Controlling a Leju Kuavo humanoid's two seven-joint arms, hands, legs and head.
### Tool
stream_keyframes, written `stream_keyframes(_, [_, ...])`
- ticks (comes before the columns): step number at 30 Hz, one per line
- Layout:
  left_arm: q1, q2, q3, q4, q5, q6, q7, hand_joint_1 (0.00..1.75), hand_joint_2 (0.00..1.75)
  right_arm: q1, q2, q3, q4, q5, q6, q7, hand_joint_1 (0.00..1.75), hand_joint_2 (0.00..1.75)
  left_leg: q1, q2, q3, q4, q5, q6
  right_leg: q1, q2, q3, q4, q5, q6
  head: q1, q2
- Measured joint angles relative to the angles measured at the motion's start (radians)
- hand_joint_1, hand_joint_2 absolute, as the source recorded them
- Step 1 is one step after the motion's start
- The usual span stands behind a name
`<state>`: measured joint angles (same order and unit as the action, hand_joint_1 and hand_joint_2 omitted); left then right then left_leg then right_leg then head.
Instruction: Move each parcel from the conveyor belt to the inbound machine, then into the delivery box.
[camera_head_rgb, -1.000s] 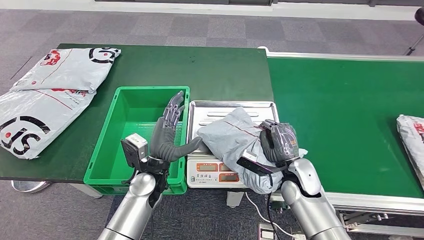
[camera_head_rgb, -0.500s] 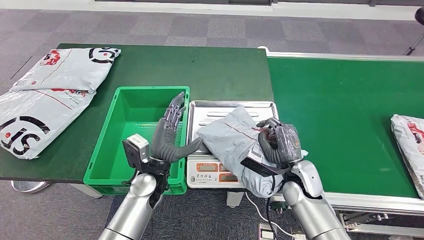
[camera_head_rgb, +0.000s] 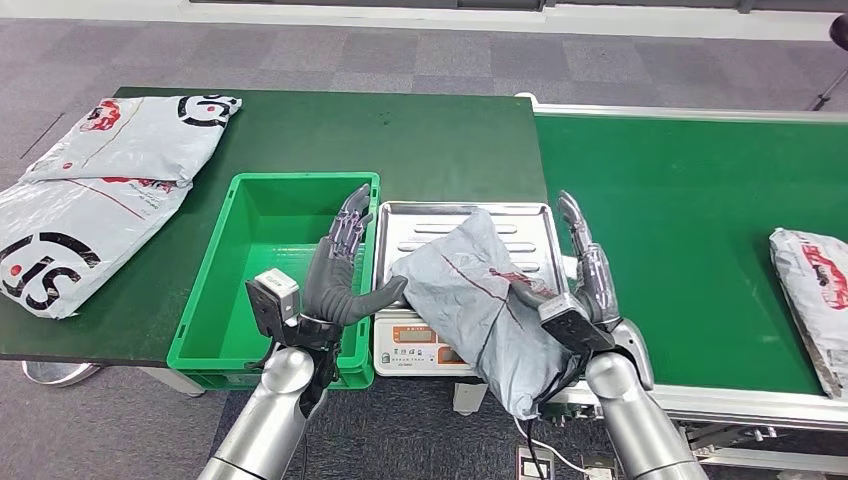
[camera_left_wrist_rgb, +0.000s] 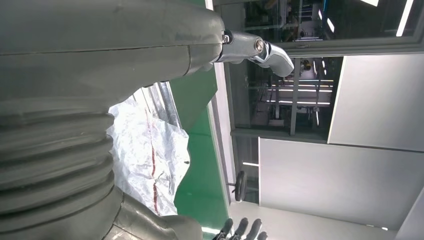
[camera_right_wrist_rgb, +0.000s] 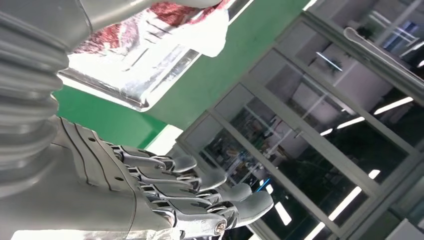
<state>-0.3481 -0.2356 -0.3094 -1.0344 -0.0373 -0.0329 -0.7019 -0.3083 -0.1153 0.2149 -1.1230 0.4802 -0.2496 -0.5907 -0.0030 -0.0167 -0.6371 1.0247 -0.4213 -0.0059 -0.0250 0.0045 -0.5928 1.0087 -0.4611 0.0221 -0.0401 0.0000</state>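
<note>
A crumpled grey parcel (camera_head_rgb: 478, 292) lies across the steel tray (camera_head_rgb: 440, 216) of the inbound machine, a weighing scale, and hangs over its front edge. In the left wrist view the parcel (camera_left_wrist_rgb: 146, 152) lies just past my thumb. My left hand (camera_head_rgb: 343, 268) stands with fingers stretched over the crate's right wall, and its thumb touches the parcel's left edge. My right hand (camera_head_rgb: 590, 283) is at the parcel's right side with straight, spread fingers (camera_right_wrist_rgb: 200, 197) that hold nothing. A second parcel (camera_head_rgb: 812, 290) lies on the green conveyor belt (camera_head_rgb: 690, 200) at the far right.
The empty green delivery box (camera_head_rgb: 262, 262) sits left of the scale. Two large grey parcels (camera_head_rgb: 100, 190) lie on the dark table's left end. The scale's display (camera_head_rgb: 428, 340) faces me at the table's front edge.
My right hand has let go of the grey parcel and straightened its fingers; the parcel has settled on the tray. The parcel on the belt has come further left. The left hand barely moved.
</note>
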Motion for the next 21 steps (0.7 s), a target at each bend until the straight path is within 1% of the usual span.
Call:
stream_keyframes(5, [-0.002,0.000,-0.001,0.000,-0.001,0.000,0.000,0.00,1.75,0.009,0.000,-0.037,-0.040,-0.207,0.103,-0.050,0.00,1.75,0.000,0.000,0.000,0.000,0.000,0.000,0.000,0.000,0.000,0.000,0.000,0.000,0.000,0.000])
stream_keyframes(10, [-0.005,0.000,-0.001,0.003,-0.001,-0.001,0.000,0.00,1.75,0.023,0.000,-0.087,-0.068,-0.367,0.216,-0.078,0.00,1.75,0.000,0.000,0.000,0.000,0.000,0.000,0.000,0.000,0.000,0.000,0.000,0.000,0.000,0.000])
stream_keyframes(14, [-0.006,0.000,-0.001,0.005,-0.001,-0.002,0.000,0.00,1.75,0.026,0.000,-0.113,-0.078,-0.393,0.239,-0.090,0.00,1.75,0.000,0.000,0.000,0.000,0.000,0.000,0.000,0.000,0.000,0.000,0.000,0.000,0.000,0.000])
stream_keyframes(18, [-0.007,0.000,-0.001,0.006,-0.001,-0.003,0.000,0.00,1.75,0.029,0.000,-0.124,-0.082,-0.397,0.243,-0.092,0.00,1.75,0.000,0.000,0.000,0.000,0.000,0.000,0.000,0.000,0.000,0.000,0.000,0.000,0.000,0.000])
stream_keyframes(21, [-0.009,0.000,-0.002,0.007,0.000,-0.011,0.000,0.00,1.75,0.039,0.000,-0.127,-0.109,-0.415,0.268,-0.094,0.00,1.75,0.000,0.000,0.000,0.000,0.000,0.000,0.000,0.000,0.000,0.000,0.000,0.000,0.000,0.000])
